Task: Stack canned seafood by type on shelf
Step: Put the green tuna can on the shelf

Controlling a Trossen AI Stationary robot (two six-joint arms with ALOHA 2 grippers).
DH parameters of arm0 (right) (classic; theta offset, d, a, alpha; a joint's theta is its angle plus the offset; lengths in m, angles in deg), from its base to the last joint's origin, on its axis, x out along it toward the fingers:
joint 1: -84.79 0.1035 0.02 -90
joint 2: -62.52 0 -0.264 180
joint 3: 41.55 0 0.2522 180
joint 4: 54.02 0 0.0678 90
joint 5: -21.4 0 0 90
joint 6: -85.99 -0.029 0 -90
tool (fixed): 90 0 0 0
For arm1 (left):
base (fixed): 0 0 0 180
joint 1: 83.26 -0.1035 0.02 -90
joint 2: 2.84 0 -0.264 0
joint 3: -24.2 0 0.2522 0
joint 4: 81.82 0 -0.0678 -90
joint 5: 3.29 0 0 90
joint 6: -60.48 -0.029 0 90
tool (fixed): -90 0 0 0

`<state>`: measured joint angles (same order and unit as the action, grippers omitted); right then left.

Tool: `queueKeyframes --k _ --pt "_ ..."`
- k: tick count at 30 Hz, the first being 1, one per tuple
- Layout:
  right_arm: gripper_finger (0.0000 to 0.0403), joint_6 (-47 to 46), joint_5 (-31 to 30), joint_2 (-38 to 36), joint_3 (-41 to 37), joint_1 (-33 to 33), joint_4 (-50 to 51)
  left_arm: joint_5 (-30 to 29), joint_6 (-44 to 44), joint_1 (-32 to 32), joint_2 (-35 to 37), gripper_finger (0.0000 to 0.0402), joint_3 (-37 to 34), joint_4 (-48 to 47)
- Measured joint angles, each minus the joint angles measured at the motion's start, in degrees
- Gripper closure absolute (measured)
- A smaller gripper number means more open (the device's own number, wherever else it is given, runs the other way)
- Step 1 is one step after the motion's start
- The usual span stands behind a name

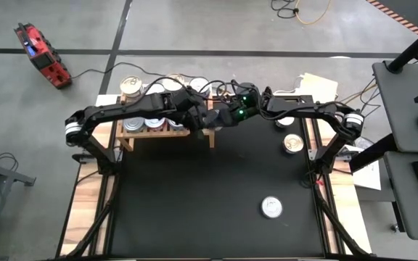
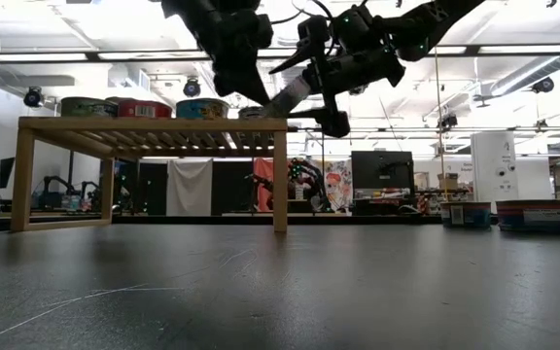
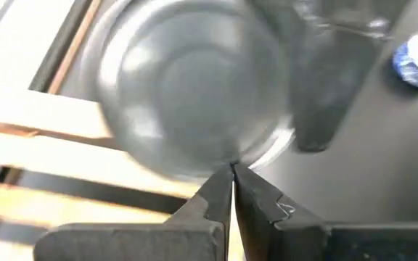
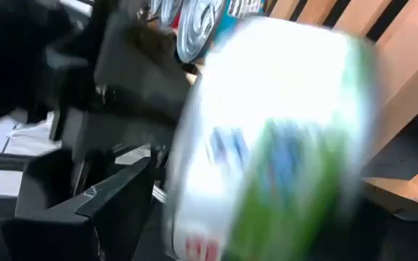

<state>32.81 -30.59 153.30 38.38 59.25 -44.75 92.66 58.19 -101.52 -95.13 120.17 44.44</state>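
Right gripper clamped a tin at the shelf's right end, left gripper shut; should lower level onto the bare slats.

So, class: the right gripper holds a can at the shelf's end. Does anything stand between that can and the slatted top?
Yes. The left gripper, shut, hangs beside the can held by the right gripper, over the near end of the shelf, crowding the way in.
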Motion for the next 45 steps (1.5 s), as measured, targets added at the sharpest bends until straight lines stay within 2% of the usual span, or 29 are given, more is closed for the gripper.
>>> queueKeyframes --k 5,14,18,23,31,36,40,45 --pt "0.0085 0.58 0.10 0.04 0.00 -0.11 -0.48 -3.62 0.02 -0.07 1.12 0.0401 0.60 -0.90" --pt "0.0117 0.05 -3.29 0.04 0.02 -0.37 -0.63 -4.37 0.04 -0.13 1.46 0.0401 3.57 -2.75" --pt "0.0167 -1.52 -3.46 0.04 0.04 -0.37 -0.62 -7.11 -0.02 -0.11 1.48 0.0401 6.29 -5.14" --pt "0.0270 -3.81 -3.37 0.04 0.07 -0.35 -0.55 -11.29 -0.89 -0.16 1.51 0.0401 10.83 -8.38" --pt "0.0266 -1.71 -3.72 -0.30 0.11 -0.72 -0.65 -13.50 -1.97 -0.22 1.57 0.0401 17.26 -13.70" --pt "0.0266 -4.41 -2.33 -0.53 0.07 -1.39 -4.82 -13.48 -1.85 -0.22 1.62 0.0401 21.00 -17.02" --pt "0.0266 -5.80 -4.67 -0.78 0.13 -2.54 -10.76 -13.45 -2.44 -0.20 2.18 0.0401 24.56 -18.03" --pt "0.0266 -4.54 -9.01 2.73 0.04 -3.02 -15.16 -13.45 -5.02 -0.20 3.20 0.0401 29.21 -18.08"
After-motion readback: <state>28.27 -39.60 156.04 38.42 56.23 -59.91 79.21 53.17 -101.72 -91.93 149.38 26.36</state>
